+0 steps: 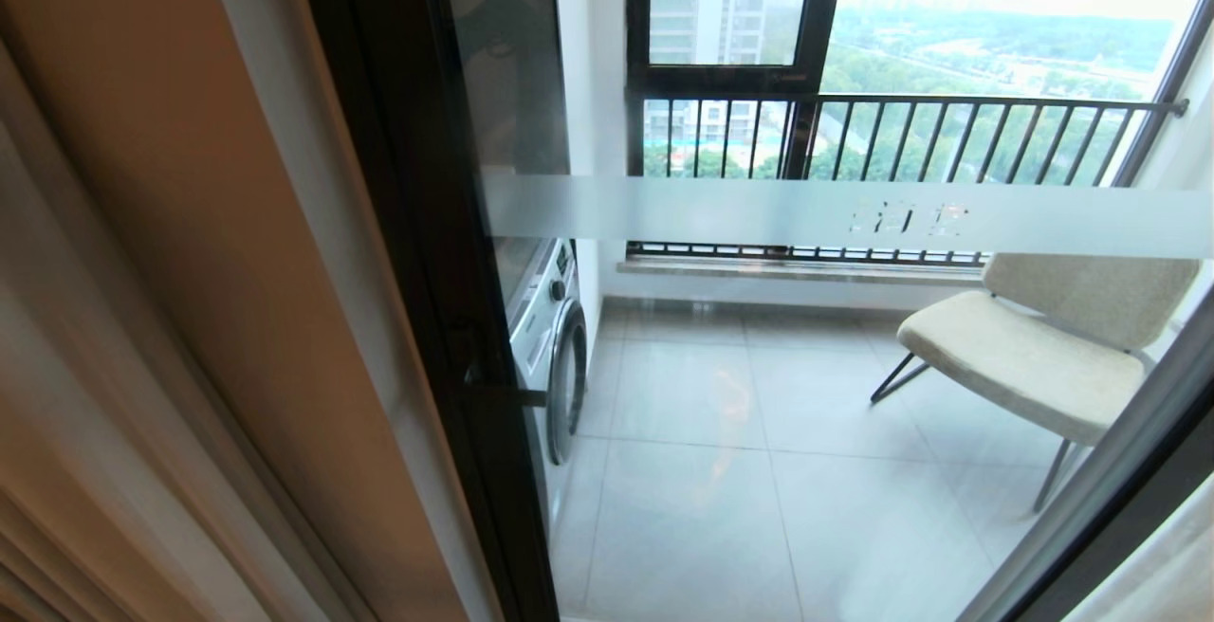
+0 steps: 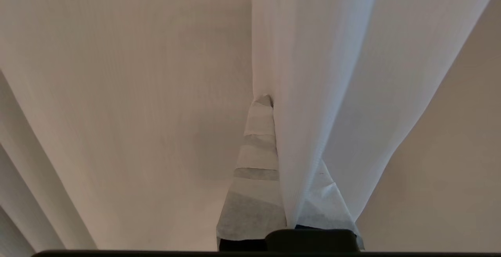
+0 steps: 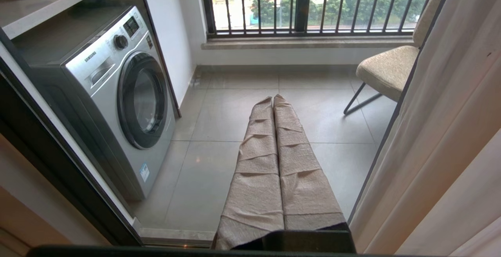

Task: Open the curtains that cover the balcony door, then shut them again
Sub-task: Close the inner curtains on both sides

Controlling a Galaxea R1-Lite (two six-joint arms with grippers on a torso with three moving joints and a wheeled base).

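Pinching: left gripper [image 2: 270, 104] clamped a fold of the curtains [image 2: 313, 73], visible only from its wrist
Idling: right gripper [image 3: 273, 99] pressed together, empty, facing the balcony door [image 3: 58, 163]

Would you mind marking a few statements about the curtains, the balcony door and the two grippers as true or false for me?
1. The left gripper is shut on a fold of the sheer curtain. True.
2. The right gripper holds a curtain. False: its fingers are pressed together on nothing, pointing at the balcony floor behind the glass.
3. The curtains cover the balcony door completely. False: the head view looks straight through the glass to the balcony.
4. A washing machine stands on the balcony. True.
5. The chair on the balcony is tipped over. False: it stands upright on its legs.
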